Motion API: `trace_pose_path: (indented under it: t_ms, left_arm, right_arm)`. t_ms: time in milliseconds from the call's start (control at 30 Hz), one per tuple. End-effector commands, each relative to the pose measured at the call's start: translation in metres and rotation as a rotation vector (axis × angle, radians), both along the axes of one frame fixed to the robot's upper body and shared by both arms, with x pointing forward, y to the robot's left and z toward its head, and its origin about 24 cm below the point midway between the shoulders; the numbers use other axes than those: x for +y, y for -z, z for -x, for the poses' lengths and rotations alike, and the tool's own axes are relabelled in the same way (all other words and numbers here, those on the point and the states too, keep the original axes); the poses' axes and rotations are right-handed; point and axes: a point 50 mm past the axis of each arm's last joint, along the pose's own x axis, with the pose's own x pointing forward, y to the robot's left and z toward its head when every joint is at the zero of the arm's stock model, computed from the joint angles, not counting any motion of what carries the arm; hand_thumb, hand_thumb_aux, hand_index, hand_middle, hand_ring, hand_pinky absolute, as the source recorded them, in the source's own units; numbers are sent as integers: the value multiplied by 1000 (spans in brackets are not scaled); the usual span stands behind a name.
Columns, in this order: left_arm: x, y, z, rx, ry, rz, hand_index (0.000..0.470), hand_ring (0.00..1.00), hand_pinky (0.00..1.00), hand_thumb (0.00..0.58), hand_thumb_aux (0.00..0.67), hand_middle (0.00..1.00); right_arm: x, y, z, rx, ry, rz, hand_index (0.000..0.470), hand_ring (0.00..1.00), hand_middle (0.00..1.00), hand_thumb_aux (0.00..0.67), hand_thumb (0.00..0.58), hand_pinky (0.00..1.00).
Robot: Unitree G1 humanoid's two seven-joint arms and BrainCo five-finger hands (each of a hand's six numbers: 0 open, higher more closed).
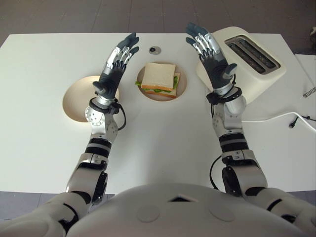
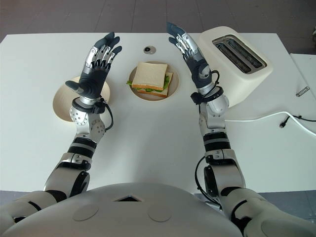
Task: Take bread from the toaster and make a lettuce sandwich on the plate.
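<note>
Where the plate [image 1: 182, 85] is sitting in the upper centre of the frame, the sandwich [image 1: 159, 79] is lying on it. Two slices of white bread are stacking slightly askew. Lettuce [image 1: 159, 91] is showing green between the slices along the near edge and at the left side.

Just left of the plate, the left robot hand [image 1: 114, 69] is hovering with its fingers spreading apart and pointing toward the top of the frame, gripping nothing. Its wrist is overlapping the right edge of a cream dish [image 1: 75, 101], which is lying to the left of the plate.

Just right of the plate, the right robot hand [image 1: 210, 52] is hovering in the same way, with its fingers fanning out straight and holding nothing. It is standing in front of the left end of the toaster [image 1: 256, 66].

That cream toaster is sitting in the upper right, set at an angle, with its two slots facing up. A white cable [image 1: 269, 118] is running from it toward the right edge.

Above the plate, a small round disc [image 1: 155, 49] is sitting in the white tabletop [image 1: 39, 143]. Both forearms are stretching up from the bottom of the frame.
</note>
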Motion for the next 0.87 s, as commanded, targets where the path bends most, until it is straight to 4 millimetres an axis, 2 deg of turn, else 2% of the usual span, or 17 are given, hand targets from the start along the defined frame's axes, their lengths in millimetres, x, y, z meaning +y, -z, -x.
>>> trace_pose_path:
  t_ms: [33, 233, 467, 867]
  left_arm:
    - [-2, 2, -3, 3, 0, -31, 0, 0, 0, 0, 0, 0]
    - [-6, 7, -2, 9, 8, -59, 0, 0, 0, 0, 0, 0]
    - [-4, 1, -4, -6, 16, -27, 0, 0, 0, 0, 0, 0]
    - [-14, 8, -1, 22, 38, -79, 0, 0, 0, 0, 0, 0]
  right_arm:
    - [2, 1, -4, 6, 1, 10, 0, 0, 0, 0, 0, 0]
    - [2, 5, -4, 18, 15, 21, 0, 0, 0, 0, 0, 0]
    - [4, 3, -5, 16, 45, -15, 0, 0, 0, 0, 0, 0]
    - [8, 13, 3, 64, 71, -53, 0, 0, 0, 0, 0, 0]
